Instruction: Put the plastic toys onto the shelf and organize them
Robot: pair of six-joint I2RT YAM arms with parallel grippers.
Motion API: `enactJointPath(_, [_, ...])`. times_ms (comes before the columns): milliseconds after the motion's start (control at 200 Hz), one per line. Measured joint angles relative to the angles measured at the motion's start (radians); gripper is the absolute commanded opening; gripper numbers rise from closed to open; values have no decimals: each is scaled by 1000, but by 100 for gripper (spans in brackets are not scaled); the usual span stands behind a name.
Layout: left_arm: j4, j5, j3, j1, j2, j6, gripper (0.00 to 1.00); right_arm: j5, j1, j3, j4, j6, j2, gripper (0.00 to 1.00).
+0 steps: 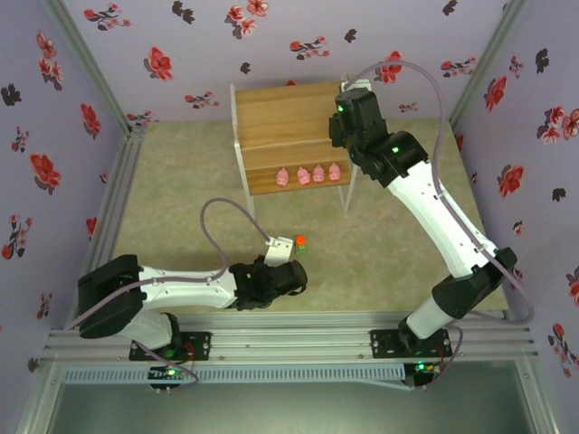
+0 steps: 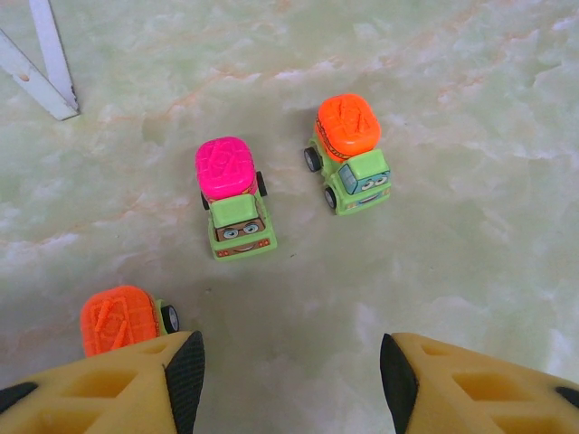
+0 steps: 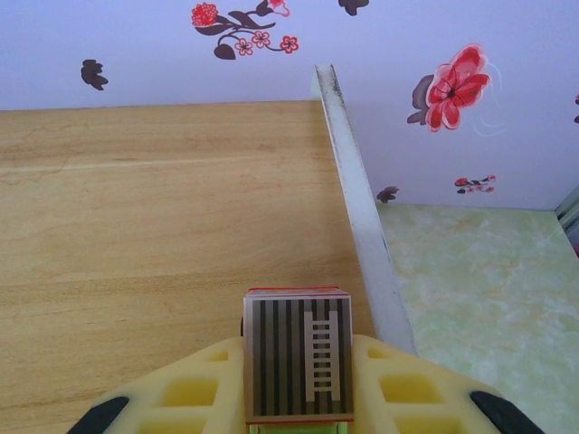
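Three yellow-green toy trucks stand on the pale green floor in the left wrist view: a magenta-topped one (image 2: 233, 194), an orange-topped one (image 2: 351, 152), and a second orange-topped one (image 2: 122, 318) beside my left finger (image 2: 181, 384). My left gripper (image 2: 289, 384) is open with bare floor between its pads; from above it (image 1: 286, 244) sits by an orange toy (image 1: 300, 240). My right gripper (image 3: 297, 402) is shut on the grey-brown striped blocky toy (image 3: 297, 362), over the right end of the shelf's top board (image 3: 136, 226). Several pink pigs (image 1: 308, 174) line the shelf's lower board (image 1: 271, 187).
The shelf's white frame rail (image 3: 362, 217) runs just right of the held toy, with green floor (image 3: 479, 289) beyond it. A white shelf leg (image 2: 45, 63) stands at the far left of the left wrist view. Floral walls (image 1: 54, 136) enclose the floor.
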Motion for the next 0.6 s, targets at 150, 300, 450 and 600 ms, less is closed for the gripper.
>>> enactJointPath(150, [0,0,0,0,0,0,58,-9,-4,0,0,0,6,26])
enactJointPath(300, [0,0,0,0,0,0,58,-13,-7,1,2,0,19,26])
enactJointPath(450, [0,-5,0,0,0,-3,58,-14,-12,3,3,0,21,27])
enactJointPath(600, [0,-6,0,0,0,-3,58,-17,-18,6,5,1,25,27])
